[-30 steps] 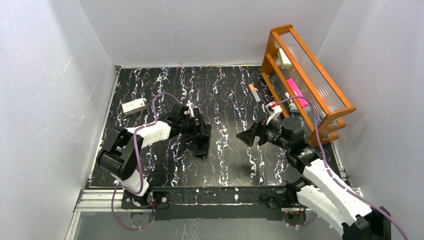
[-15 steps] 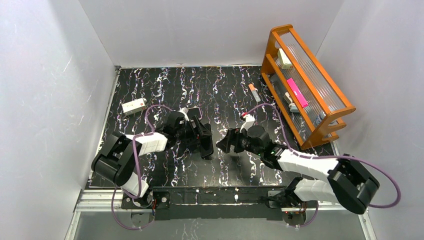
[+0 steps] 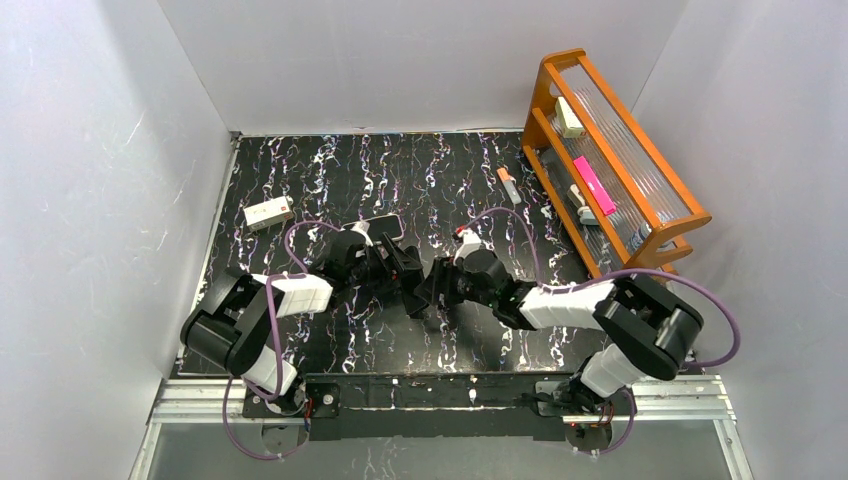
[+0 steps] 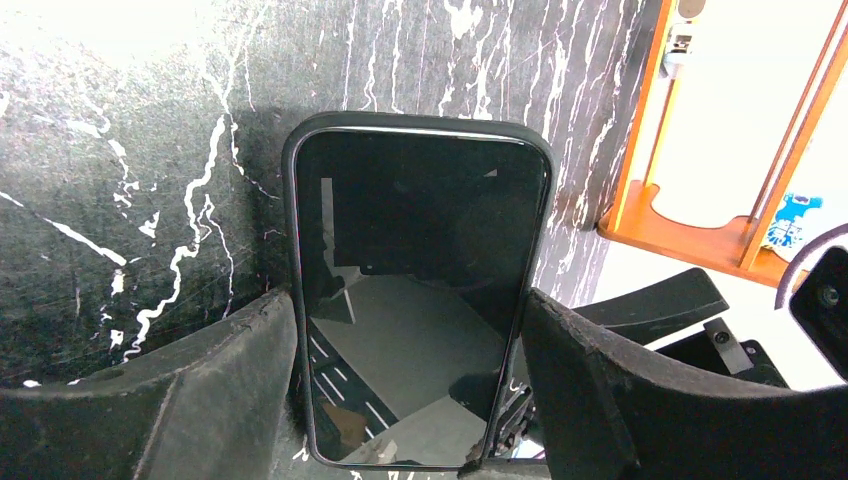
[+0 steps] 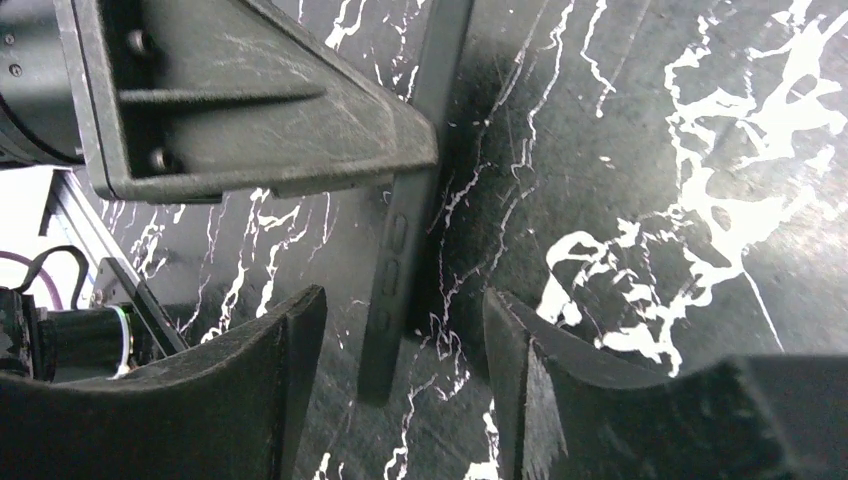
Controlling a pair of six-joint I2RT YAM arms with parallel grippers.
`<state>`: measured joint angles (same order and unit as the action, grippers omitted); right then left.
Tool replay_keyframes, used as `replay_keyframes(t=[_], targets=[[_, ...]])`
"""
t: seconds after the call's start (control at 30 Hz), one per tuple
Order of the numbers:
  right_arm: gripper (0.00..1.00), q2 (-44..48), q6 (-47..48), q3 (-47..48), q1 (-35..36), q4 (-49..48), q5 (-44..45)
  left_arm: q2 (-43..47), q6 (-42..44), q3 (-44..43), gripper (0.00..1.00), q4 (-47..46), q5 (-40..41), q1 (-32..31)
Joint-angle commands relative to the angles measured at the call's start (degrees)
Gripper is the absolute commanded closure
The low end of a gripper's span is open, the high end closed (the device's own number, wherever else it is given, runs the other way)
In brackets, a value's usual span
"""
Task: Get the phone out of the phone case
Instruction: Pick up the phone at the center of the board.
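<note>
The phone point(image 4: 420, 290) shows a dark glossy screen and sits in its black phone case point(image 4: 420, 122). It is raised on edge off the mat. My left gripper point(image 4: 408, 300) is shut on the case, one finger pressed against each long side. In the top view the left gripper point(image 3: 400, 272) and the right gripper point(image 3: 432, 287) meet at the mat's centre around the phone point(image 3: 413, 290). In the right wrist view the case's side edge with its buttons point(image 5: 398, 260) stands between the fingers of my right gripper point(image 5: 405, 300). That gripper is open, with a gap on both sides.
An orange wooden rack point(image 3: 610, 170) holding small items stands at the right edge. A white box point(image 3: 267, 212) lies at the back left, and a small orange-and-white piece point(image 3: 508, 184) lies near the rack. White walls close in the black marbled mat point(image 3: 330, 170).
My right arm has swung left from beside the rack to the phone, its jaws narrowing around the case's edge. The left gripper has kept its hold, shifting slightly.
</note>
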<state>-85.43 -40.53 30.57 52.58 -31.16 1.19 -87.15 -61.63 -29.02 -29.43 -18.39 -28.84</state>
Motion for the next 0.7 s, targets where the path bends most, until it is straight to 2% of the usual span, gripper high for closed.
replay_keyframes(t=[0.0, 0.07, 0.2, 0.3, 0.33, 0.53, 0.67], targets=[[0.38, -3.3, -0.2, 3.8, 0.5, -5.1, -1.7, 0.8, -1.4, 0.8, 0.86, -2.2, 0.4, -0.5], [0.46, -4.8, -0.1, 4.8, 0.5, -5.2, -3.4, 0.8, -1.7, 0.8, 0.86, -2.9, 0.6, -0.5], [0.69, -5.5, -0.4, 5.5, 0.4, -6.0, -5.2, 1.3, -2.4, 0.6, 0.85, -4.1, 0.5, -0.6], [0.93, -4.2, -0.3, 6.6, 0.1, -3.8, -6.5, 3.3, -2.4, 0.7, 0.77, -4.4, 0.9, -0.5], [0.99, -3.8, -0.4, 6.9, -0.1, -3.2, -7.0, 4.2, -2.1, 0.8, 0.72, -4.3, 1.0, -0.5], [0.99, 1.2, 0.2, 4.9, -1.8, -4.0, -9.3, 11.1, 2.2, 0.4, 0.33, -1.5, 1.2, -0.5], [0.99, 7.5, 0.1, 1.1, -4.3, -5.9, -9.9, 13.8, 8.3, -2.4, 0.19, 3.0, -0.1, -0.4]])
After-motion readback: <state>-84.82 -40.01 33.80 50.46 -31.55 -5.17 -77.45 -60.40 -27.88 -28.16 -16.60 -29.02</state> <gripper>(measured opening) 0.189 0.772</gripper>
